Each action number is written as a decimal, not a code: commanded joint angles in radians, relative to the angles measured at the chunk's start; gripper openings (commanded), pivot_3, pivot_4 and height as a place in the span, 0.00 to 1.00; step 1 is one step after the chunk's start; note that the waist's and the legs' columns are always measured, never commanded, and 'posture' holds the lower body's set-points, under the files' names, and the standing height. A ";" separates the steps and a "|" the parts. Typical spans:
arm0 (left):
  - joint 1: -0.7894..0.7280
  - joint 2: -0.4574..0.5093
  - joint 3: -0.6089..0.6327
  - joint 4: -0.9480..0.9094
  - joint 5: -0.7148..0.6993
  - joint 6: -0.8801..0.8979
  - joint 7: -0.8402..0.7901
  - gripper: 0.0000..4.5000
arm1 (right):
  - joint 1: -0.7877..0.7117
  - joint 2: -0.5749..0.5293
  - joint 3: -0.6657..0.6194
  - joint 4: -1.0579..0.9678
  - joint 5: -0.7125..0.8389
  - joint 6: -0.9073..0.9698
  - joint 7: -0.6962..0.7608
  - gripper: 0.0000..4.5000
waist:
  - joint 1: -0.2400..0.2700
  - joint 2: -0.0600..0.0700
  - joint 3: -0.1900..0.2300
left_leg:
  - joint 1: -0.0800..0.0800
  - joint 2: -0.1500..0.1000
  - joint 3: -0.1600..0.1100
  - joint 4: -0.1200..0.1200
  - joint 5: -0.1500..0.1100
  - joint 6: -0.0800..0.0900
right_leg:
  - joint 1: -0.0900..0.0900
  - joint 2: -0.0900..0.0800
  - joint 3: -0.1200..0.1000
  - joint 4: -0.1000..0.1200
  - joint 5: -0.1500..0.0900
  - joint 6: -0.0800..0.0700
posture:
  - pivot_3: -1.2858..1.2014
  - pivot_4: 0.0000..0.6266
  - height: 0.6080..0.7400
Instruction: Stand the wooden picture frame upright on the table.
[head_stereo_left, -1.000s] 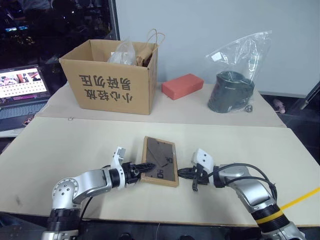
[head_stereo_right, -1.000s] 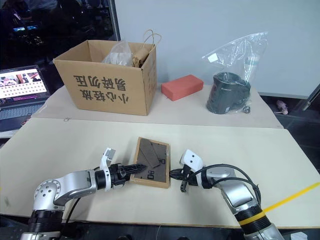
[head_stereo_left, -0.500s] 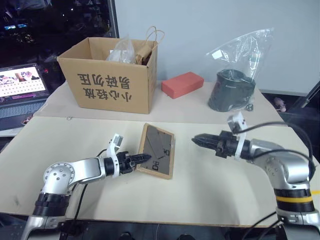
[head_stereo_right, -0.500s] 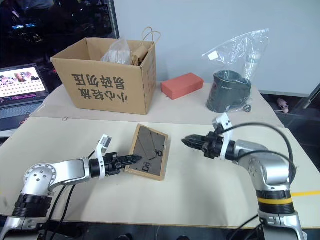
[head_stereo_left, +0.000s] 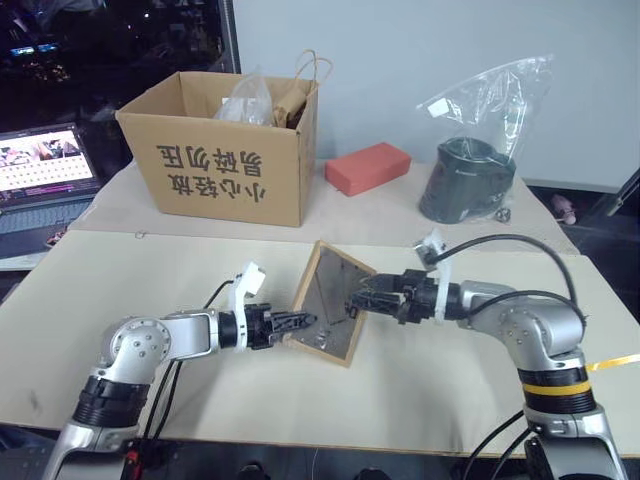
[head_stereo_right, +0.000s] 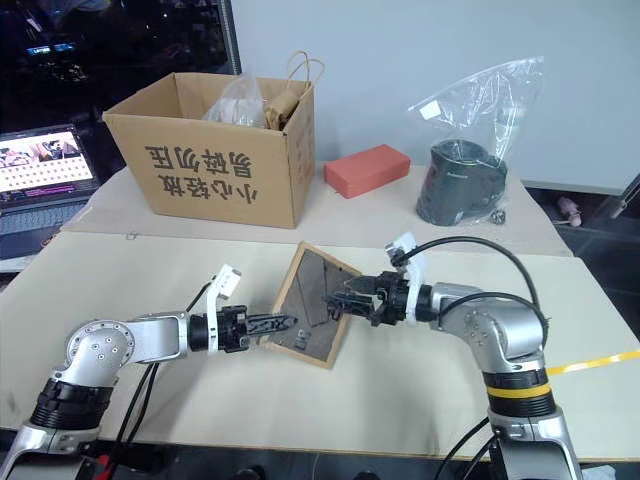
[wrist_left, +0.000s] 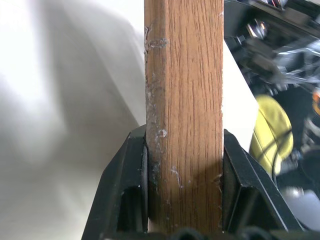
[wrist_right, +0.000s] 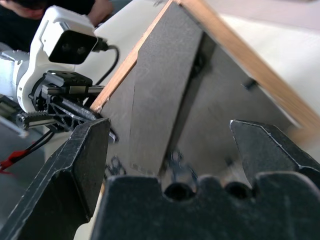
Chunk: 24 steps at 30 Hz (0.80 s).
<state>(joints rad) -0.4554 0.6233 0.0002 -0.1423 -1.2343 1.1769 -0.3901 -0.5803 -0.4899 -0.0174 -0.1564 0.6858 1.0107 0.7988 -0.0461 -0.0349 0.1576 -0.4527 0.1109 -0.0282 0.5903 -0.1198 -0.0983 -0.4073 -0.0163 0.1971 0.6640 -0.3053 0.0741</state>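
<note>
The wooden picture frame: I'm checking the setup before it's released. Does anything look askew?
Yes. The wooden picture frame is tilted on one corner, held off the table by the left gripper.

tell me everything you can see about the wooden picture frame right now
The wooden picture frame is a small rectangle of light wood with a dark grey-brown back panel bearing white marks, turned toward the camera. It is tilted up off the table on one corner, not yet standing by itself. The left gripper clamps its wooden edge between both fingers. The right gripper is open at the back panel, where the stand lies.
</note>
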 joint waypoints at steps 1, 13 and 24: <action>-0.005 -0.008 -0.009 -0.057 0.005 0.029 -0.052 0.26 | -0.005 0.019 0.047 -0.013 0.001 -0.024 0.024 0.99 | -0.001 0.000 0.000 | 0.000 0.000 0.000 0.000 0.000 0.000 | 0.000 0.000 0.000 0.000 0.000 0.000 | 0.52 0.24 0.86; -0.053 -0.035 0.066 0.041 -0.040 0.199 -0.034 0.26 | 0.051 -0.019 0.098 -0.140 0.021 -0.135 0.160 0.99 | 0.000 0.000 0.000 | -0.001 0.000 0.000 0.000 0.000 0.000 | -0.001 0.000 0.000 0.000 -0.001 0.001 | 0.52 0.24 0.86; -0.121 -0.044 0.152 0.215 -0.024 0.293 -0.031 0.26 | 0.138 -0.124 0.086 -0.256 0.027 -0.242 0.266 0.99 | 0.002 0.000 0.000 | -0.002 0.000 -0.001 0.001 0.000 0.000 | -0.001 0.000 -0.001 0.000 -0.001 0.001 | 0.52 0.24 0.86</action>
<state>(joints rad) -0.5515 0.5602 0.0918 0.0426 -1.2631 1.4748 -0.4148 -0.4511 -0.5930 0.0982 -0.3484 0.6859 0.7987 1.0226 -0.0440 -0.0349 0.1577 -0.4545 0.1109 -0.0294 0.5906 -0.1200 -0.0979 -0.4084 -0.0163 0.1959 0.6643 -0.3059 0.0747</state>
